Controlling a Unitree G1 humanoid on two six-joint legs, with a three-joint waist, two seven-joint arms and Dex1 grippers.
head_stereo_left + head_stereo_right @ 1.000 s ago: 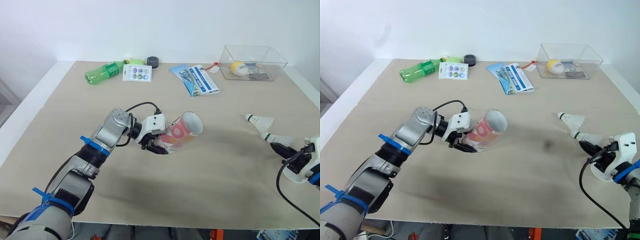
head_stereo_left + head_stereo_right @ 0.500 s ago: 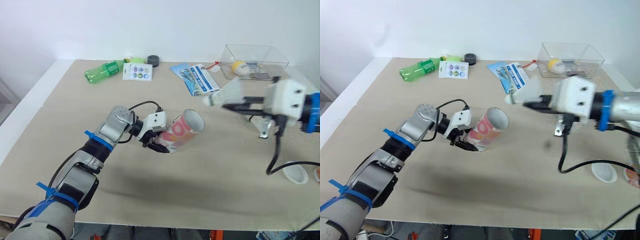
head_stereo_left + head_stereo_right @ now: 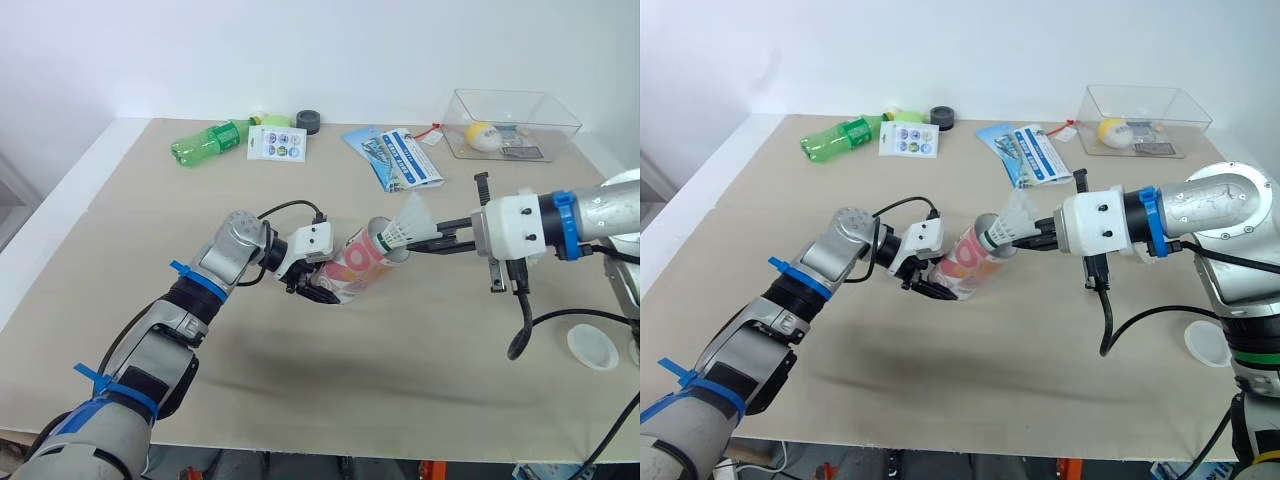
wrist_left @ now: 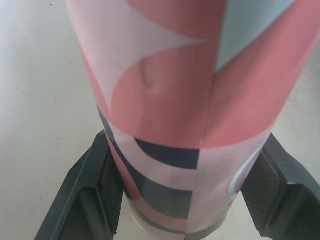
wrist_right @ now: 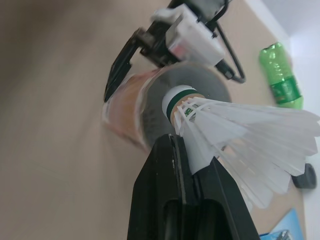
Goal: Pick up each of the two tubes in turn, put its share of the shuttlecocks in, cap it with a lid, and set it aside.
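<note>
The left gripper (image 4: 184, 172) is clamped on the tube (image 3: 362, 264), one black finger (image 4: 95, 187) pressed to each side near its closed end. That end is hidden behind the fingers in the head views and shows only its rounded edge at the bottom of the left wrist view, so I cannot tell whether it touches the table (image 3: 300, 400). The tube reaches out from the gripper toward the robot's right. Its long axis is tilted, and the open mouth is raised and faces right and slightly away.

The right gripper (image 5: 192, 155) is closed on the shuttlecock (image 5: 235, 130), pinching one side of the feather skirt. The shuttlecock sits ahead of the fingertips, cork first. Its green-banded cork is at the tube's mouth and points into it, and the white skirt flares back and upward. The cork covers part of the opening. I cannot tell whether it has passed the rim or only stands against it. The shuttlecock's axis lies roughly in line with the tube's.

A white lid (image 3: 590, 346) lies flat near the table's right edge, well apart from the tube. Along the far side, from left to right, lie a green bottle (image 3: 206, 142), a card (image 3: 275, 144), a black roll (image 3: 307, 122), a brochure (image 3: 400, 158) and a clear box (image 3: 512, 100) holding a yellow ball (image 3: 480, 134).
</note>
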